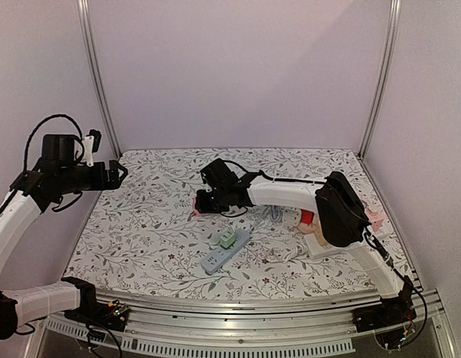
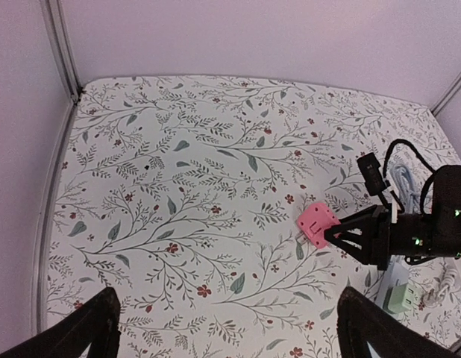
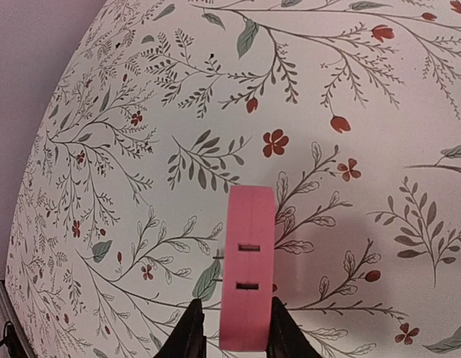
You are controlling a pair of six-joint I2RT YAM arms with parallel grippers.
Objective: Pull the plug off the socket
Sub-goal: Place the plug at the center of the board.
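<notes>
The pink plug [image 3: 248,261] sat right between the fingertips of the right pincer [image 3: 235,322], its slotted face turned up toward the wrist camera. It was low over the flowered table [image 1: 148,239], well apart from the power strip [image 1: 224,252], which lay nearer the front edge with a green plug [image 1: 227,239] in it. From the left wrist view the pink plug [image 2: 318,224] showed metal prongs at its lower left corner, with the right pincer [image 2: 336,233] just behind it. The right pincer's jaws stood narrow, flanking the plug. One finger [image 3: 284,328] seemed to press on its side, while a thin pale sliver showed between the plug and the other finger [image 3: 189,332], so whether it was truly gripped could not be told. The right arm [image 1: 290,192] reached from its base at the front right corner, elbow raised, forearm stretched leftward across the table's middle. The left pincer [image 1: 119,172] was spread wide and held nothing, hanging high above the table's left edge and pointing rightward. Its arm [image 1: 14,216] curved up from the front left corner.
</notes>
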